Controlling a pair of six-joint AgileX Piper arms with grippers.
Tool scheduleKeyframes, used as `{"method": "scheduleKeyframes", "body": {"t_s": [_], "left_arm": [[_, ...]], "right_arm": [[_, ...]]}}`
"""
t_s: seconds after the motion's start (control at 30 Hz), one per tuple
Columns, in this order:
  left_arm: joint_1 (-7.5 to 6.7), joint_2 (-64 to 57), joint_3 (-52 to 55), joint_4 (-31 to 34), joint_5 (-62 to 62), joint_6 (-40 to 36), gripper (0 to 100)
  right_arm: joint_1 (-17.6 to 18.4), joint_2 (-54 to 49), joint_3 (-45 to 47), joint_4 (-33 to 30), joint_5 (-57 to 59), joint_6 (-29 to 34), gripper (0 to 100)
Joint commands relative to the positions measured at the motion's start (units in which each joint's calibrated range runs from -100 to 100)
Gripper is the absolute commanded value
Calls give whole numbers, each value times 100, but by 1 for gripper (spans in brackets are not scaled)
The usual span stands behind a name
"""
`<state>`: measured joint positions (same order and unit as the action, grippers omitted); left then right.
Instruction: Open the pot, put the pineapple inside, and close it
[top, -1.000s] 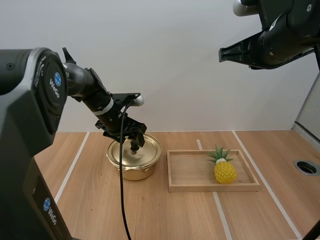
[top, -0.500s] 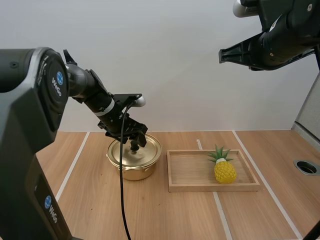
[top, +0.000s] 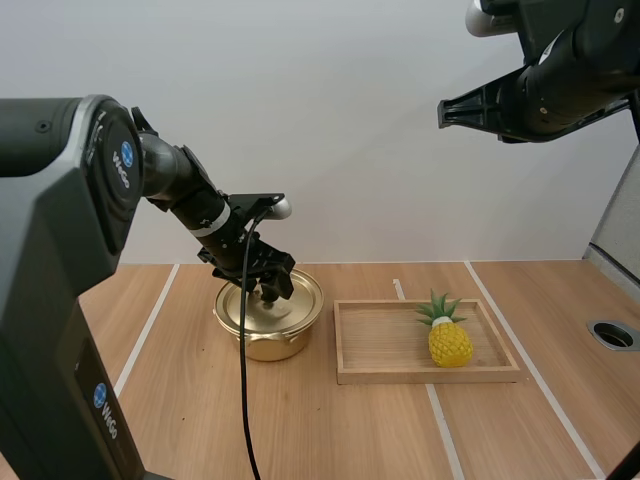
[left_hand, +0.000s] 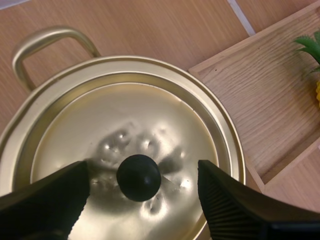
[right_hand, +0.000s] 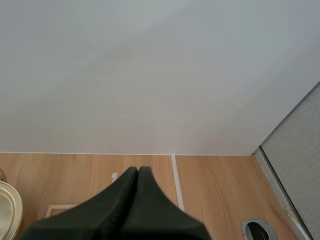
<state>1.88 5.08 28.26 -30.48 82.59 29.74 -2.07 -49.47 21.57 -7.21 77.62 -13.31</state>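
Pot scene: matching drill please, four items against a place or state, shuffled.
1. lid
2. pineapple
3. left gripper
4. right gripper

A. in the tray
B. shut, held high
C. on the pot
D. open around the knob

Pairs: 1-C, 2-A, 3-D, 4-B
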Motion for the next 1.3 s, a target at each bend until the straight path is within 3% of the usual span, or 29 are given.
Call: {"method": "scheduleKeyframes", "body": {"t_s": [0.0, 0.13, 0.23, 0.27, 0.3, 0.8, 1.27], "left_arm": [[-10, 81, 13, -17, 69, 24, 100], [-10, 81, 13, 120, 205, -29, 100], [-10, 81, 13, 244, 260, -127, 40], [-10, 81, 13, 244, 274, -127, 14], [-10, 81, 13, 244, 297, -127, 0], [-10, -93, -47, 35, -64, -202, 0], [-10, -1951, -960, -382, -1302, -237, 0]], "right_arm": [[-22, -48, -57, 8, 21, -52, 0], [-22, -48, -57, 8, 21, -52, 0], [-22, -48, -57, 8, 21, -52, 0], [-22, -48, -57, 8, 21, -52, 0], [-22, -59, -57, 8, 21, -52, 0], [-22, -122, -57, 8, 37, -52, 0], [-22, -122, -57, 51, 80, -52, 0]]}}
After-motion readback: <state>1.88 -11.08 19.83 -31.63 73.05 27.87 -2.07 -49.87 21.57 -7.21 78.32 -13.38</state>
